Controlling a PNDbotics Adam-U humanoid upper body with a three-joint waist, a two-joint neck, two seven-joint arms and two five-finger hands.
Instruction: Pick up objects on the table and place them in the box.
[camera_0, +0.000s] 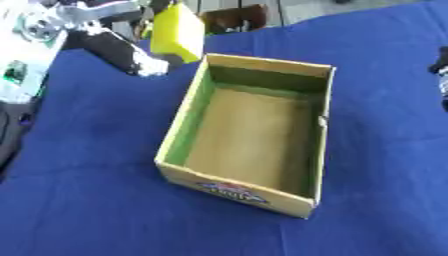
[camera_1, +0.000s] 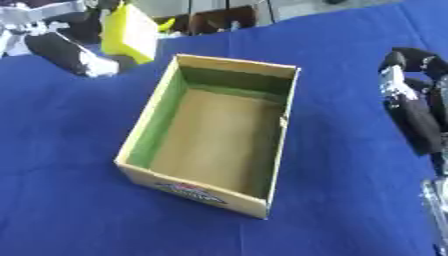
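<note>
An open cardboard box stands in the middle of the blue cloth, with nothing inside it and a printed label on its near wall. A yellow block hangs in the air just beyond the box's far left corner. My left hand comes in from the upper left and holds the block between its fingers, with one black, white-tipped finger stretched toward the box. My right hand rests at the right edge, fingers relaxed and nearly level, holding nothing.
The blue cloth covers the table around the box. The white piece with green marks at the far left is part of my left arm. Brown furniture stands behind the far edge.
</note>
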